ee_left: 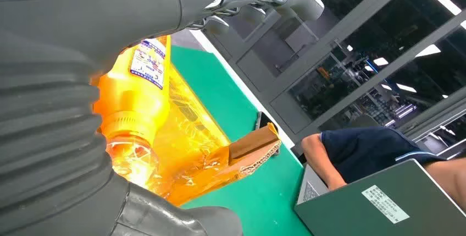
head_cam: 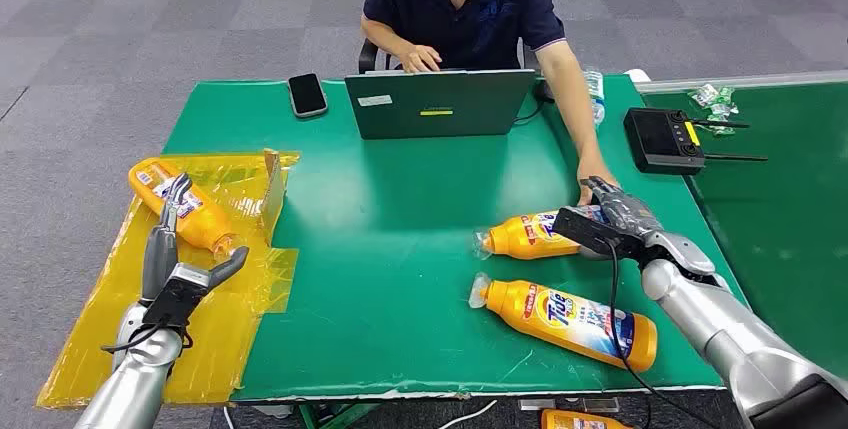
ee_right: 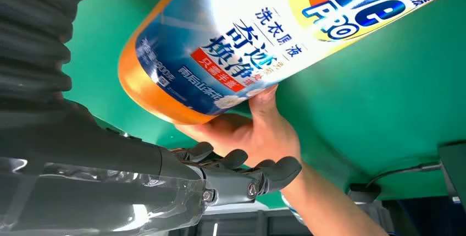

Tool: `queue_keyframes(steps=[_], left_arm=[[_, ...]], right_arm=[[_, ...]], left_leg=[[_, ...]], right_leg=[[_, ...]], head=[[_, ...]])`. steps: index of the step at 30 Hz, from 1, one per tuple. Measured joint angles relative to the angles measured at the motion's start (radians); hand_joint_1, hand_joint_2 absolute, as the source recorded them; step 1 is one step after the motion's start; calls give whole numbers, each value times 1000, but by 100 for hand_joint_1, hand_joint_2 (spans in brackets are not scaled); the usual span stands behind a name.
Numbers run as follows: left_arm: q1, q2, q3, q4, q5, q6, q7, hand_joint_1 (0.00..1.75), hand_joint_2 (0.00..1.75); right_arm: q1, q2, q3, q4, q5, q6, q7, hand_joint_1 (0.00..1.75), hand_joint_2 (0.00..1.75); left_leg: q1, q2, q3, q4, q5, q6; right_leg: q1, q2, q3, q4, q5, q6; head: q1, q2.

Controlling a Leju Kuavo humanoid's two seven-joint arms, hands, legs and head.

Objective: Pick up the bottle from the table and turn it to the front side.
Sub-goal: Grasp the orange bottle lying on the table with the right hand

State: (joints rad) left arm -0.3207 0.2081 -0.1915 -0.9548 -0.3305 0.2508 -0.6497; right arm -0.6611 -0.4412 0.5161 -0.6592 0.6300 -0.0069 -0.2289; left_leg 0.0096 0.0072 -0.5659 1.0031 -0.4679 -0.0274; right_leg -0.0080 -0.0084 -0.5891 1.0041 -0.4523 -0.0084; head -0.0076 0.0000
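Head view, green table (head_cam: 400, 249), grey carpet (head_cam: 80, 69)

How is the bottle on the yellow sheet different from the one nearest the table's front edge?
The sheet bottle lies on yellow film under the left hand, showing a small white label. The front bottle lies on bare green table, untouched, its big blue brand label up. Both are orange and lie on their sides.
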Motion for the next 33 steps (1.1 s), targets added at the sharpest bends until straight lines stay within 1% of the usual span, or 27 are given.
queue_keyframes(steps=[9,17,19,22,26,33], left_arm=[[-1,3,-17,5,3,9,0,0,175],[-1,6,-23,8,9,10,0,0,175],[-1,6,-23,9,9,11,0,0,175],[-2,6,-23,11,10,13,0,0,175],[-10,6,-23,17,10,13,0,0,175],[-21,5,-23,27,9,13,0,0,175]], right_arm=[[-6,6,-5,32,-16,-7,-20,0,175],[-6,11,-16,40,-17,-3,-16,0,175],[-8,12,-16,41,-11,20,-1,0,175],[-15,12,-16,45,0,91,28,0,175],[-33,12,-14,54,-2,170,38,0,175],[-44,18,-9,69,-4,195,37,0,175]], left_leg=[[0,0,0,0,0,0],[0,0,0,0,0,0],[0,0,0,0,0,0],[0,0,0,0,0,0],[0,0,0,0,0,0],[0,0,0,0,0,0]], right_leg=[[0,0,0,0,0,0],[0,0,0,0,0,0],[0,0,0,0,0,0],[0,0,-1,0,0,0],[0,0,0,0,0,0],[0,0,-1,0,0,0]], head=[[0,0],[0,0],[0,0],[0,0],[0,0],[0,0]])
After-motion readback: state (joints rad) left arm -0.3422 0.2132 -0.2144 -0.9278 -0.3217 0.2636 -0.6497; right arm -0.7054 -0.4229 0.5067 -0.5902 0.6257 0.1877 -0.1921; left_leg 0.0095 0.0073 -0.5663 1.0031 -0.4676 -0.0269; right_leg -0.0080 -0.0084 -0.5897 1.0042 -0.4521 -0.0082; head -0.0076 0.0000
